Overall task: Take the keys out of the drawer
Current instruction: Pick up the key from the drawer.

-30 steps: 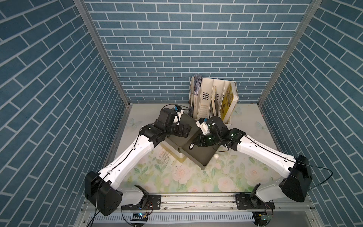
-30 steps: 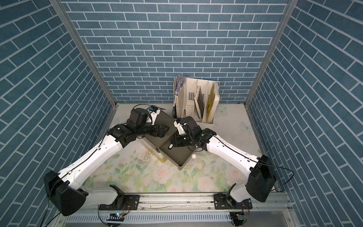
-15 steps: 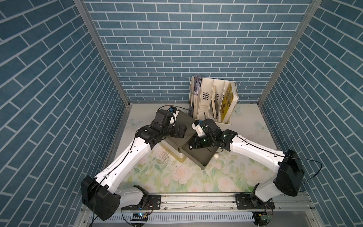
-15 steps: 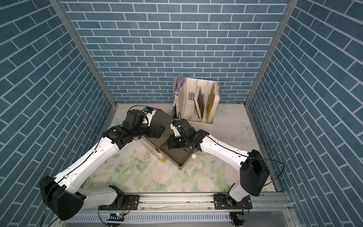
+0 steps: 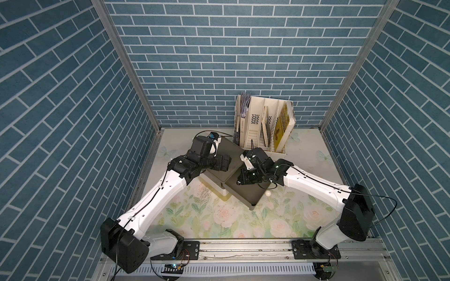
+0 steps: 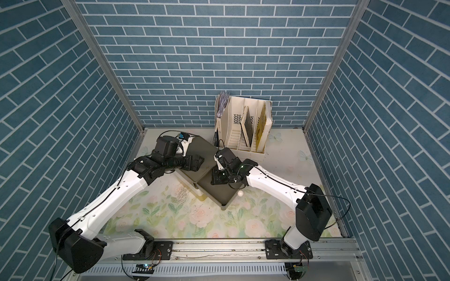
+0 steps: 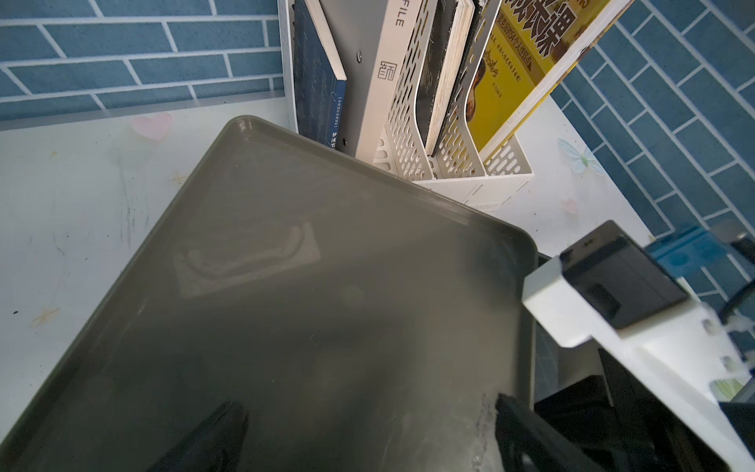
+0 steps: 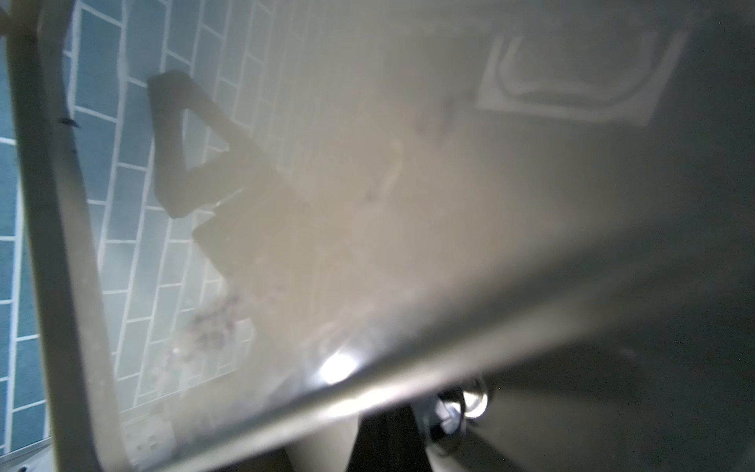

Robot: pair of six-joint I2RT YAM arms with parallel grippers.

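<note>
L pincer (image 5: 226,163) is spread, tips flat on the cabinet top (image 5: 227,149), prob. to pin the unit while I dig; R pincer (image 5: 244,179) is pressed together, dipped into the pulled-out drawer (image 5: 253,195) at centre; keys (image 8: 470,402) show only as a blurred metal-ring glint by my R tips, inside the drawer; can't tell if pinched; drawer is smoky olive plastic, smooth, round-cornered, w/ opaque walls.
</note>
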